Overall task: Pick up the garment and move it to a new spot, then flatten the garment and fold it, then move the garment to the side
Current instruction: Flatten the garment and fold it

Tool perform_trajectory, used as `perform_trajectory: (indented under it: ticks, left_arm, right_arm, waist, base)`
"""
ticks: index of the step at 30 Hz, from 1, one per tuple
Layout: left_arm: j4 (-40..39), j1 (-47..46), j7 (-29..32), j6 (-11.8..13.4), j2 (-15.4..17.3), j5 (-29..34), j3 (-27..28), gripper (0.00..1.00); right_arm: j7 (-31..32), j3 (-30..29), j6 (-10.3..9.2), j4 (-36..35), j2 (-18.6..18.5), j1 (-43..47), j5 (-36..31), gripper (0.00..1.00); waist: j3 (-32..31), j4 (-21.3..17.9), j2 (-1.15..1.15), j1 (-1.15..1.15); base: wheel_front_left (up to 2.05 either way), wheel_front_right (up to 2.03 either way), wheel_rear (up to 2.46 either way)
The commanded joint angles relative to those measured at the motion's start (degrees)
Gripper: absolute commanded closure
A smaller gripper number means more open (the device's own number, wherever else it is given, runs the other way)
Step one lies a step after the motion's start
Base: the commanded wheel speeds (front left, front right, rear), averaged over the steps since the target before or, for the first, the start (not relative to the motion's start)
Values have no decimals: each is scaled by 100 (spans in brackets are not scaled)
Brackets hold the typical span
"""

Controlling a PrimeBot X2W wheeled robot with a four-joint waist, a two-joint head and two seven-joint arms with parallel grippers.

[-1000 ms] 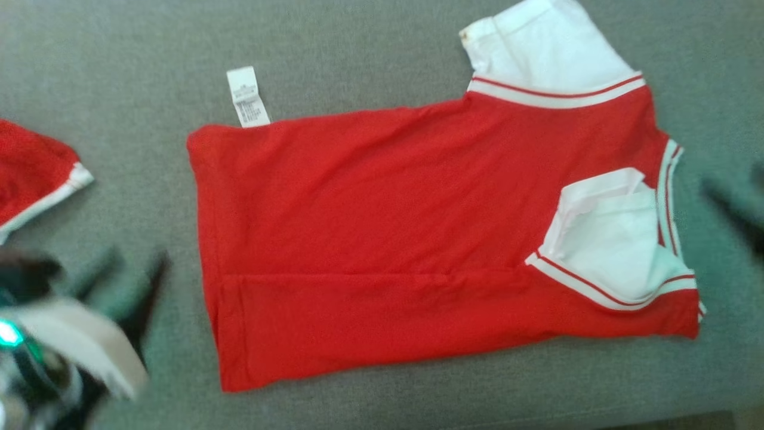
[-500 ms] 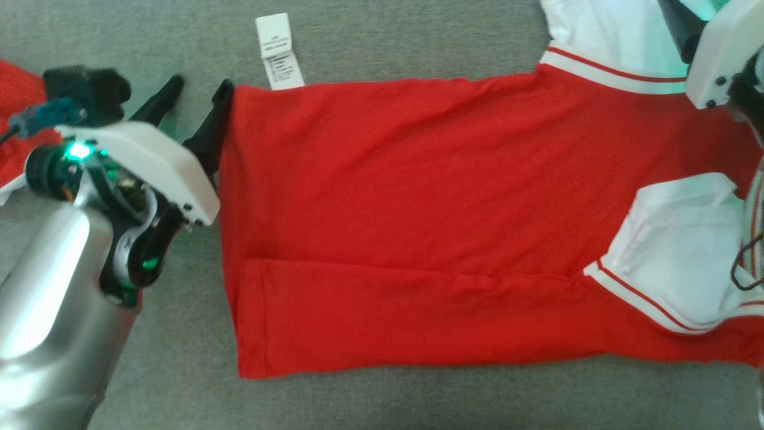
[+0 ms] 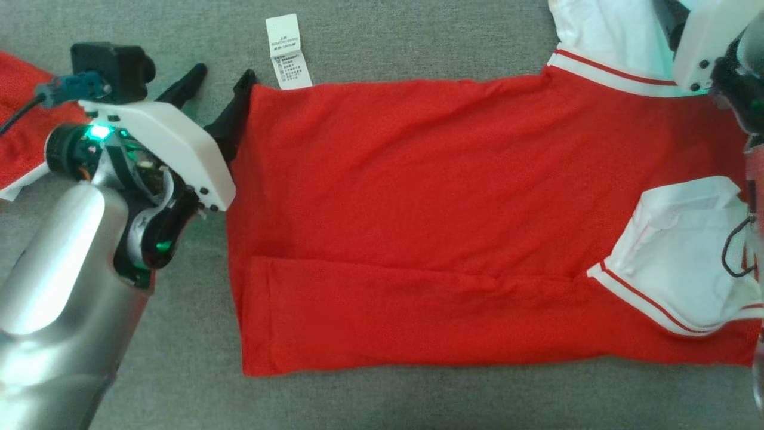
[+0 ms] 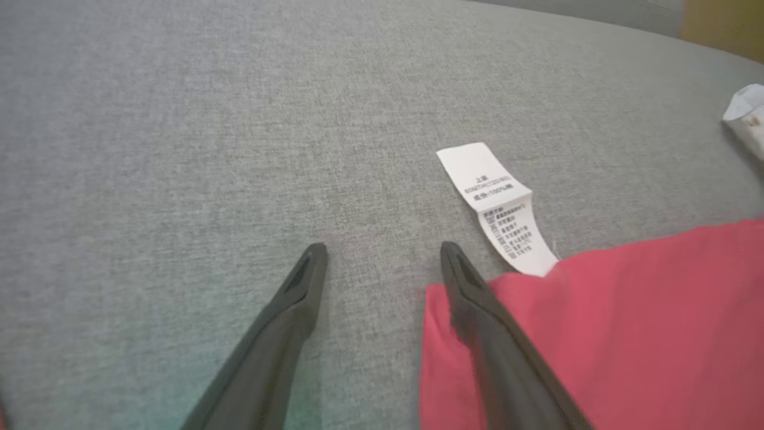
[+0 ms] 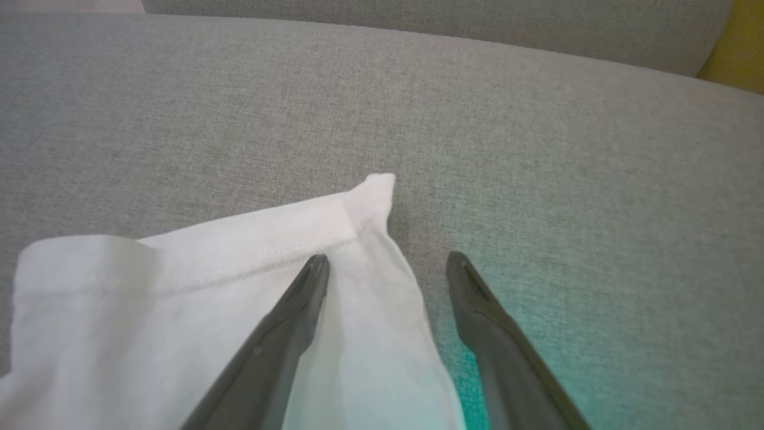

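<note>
- The left end effector (image 3: pixel 224 74) has its fingers apart and empty. It straddles the hem corner of the red shirt (image 3: pixel 418 209): one finger over red cloth, the other over the grey fabric surface (image 4: pixel 179 119).
- The right end effector (image 5: pixel 388 258) is also spread and holds nothing. One finger lies over the shirt's white flap (image 5: pixel 179 280), the other over bare grey.
- The care label (image 3: pixel 288 51) sticks out at 12 o'clock from that hem corner.
- The shirt lies flat mid-surface, with the left end effector at its 10 o'clock and the right at its 1 o'clock. A second red garment (image 3: pixel 24 131) sits at 9 o'clock.
- This is likely the folding step. Next, both should lower, pinch these far corners and carry them toward 6 o'clock.
</note>
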Motion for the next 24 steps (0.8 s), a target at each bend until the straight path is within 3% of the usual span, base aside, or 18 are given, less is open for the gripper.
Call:
perform_trajectory:
  ticks: [1, 16, 18, 19, 20, 21, 24]
  left_arm:
    - [-103, 36, 109, 1, 96, -37, 98, 0]
    - [-332, 366, 419, -5, 124, -296, -51, 0]
    - [-324, 390, 449, -17, 121, -285, -108, 57]
    - [-316, 403, 474, -34, 125, -283, -143, 100]
    - [-316, 419, 512, -80, 134, -288, -193, 100]
    - [-323, 431, 521, -124, 144, -285, -231, 100]
    - [-325, 476, 431, -214, 146, -286, -262, 100]
  right_arm:
    - [-28, 98, 42, -81, 33, -69, -5, 0]
    - [-7, 280, 42, 256, -21, -130, 127, 0]
    - [15, 277, 42, 290, -7, -123, 136, 0]
    - [30, 266, 42, 321, 1, -120, 131, 15]
    - [49, 261, 42, 351, 11, -122, 131, 15]
    - [49, 268, 42, 366, 22, -129, 145, 100]
    - [-210, 210, 42, 361, 40, -151, 167, 100]
  waist:
    - [-39, 12, 0, 0]
    - [-108, 0, 0, 0]
    - [-97, 2, 0, 0]
    - [-93, 2, 0, 0]
    - [-94, 3, 0, 0]
    - [-97, 5, 0, 0]
    - [-132, 3, 0, 0]
  base:
    - [0, 0, 0]
    - [0, 0, 0]
    - [0, 0, 0]
    - [0, 0, 0]
    - [0, 0, 0]
    - [0, 0, 0]
    - [0, 0, 0]
